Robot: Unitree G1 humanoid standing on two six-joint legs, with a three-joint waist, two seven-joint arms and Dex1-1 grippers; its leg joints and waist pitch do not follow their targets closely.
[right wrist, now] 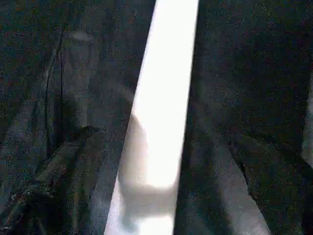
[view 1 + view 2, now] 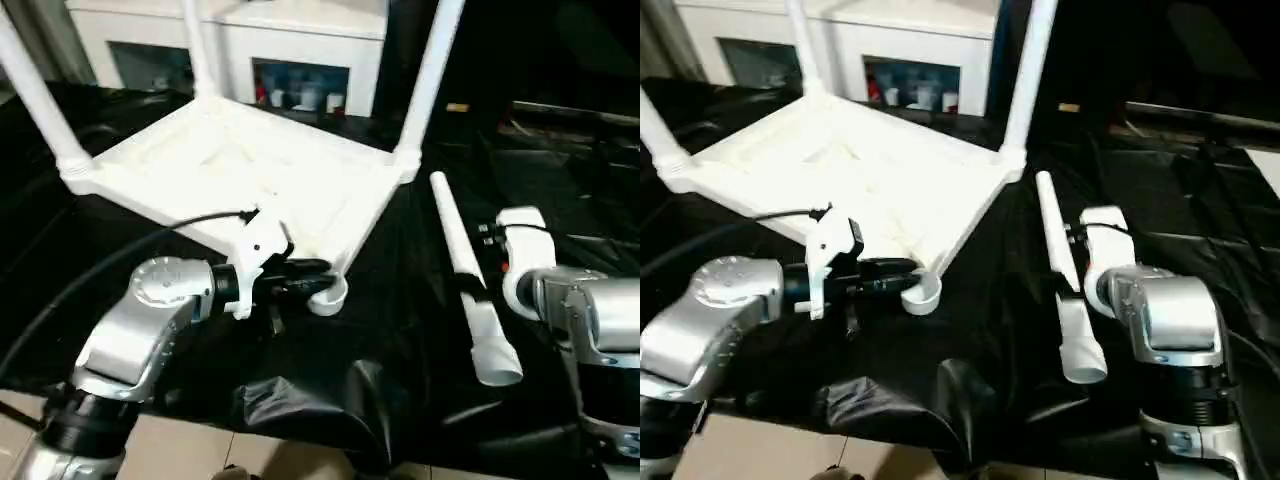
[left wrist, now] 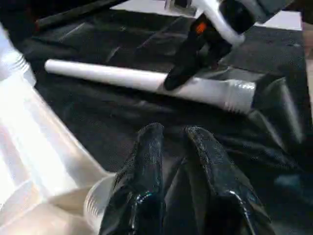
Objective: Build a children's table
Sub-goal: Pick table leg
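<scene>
The children's table top [image 2: 250, 170] lies upside down on the black-covered desk [image 2: 400, 330], three legs standing in its corner sockets. The left tool [image 2: 318, 277], its fingers close together and empty, rests beside the one empty socket [image 2: 330, 296]. The fourth leg [image 2: 468, 275] lies loose, its long axis running away from the robot. The right tool [image 3: 188, 63] sits directly over this leg's middle, its fingers straddling the leg; they do not grip it. The right arm is plainly the nearer.
</scene>
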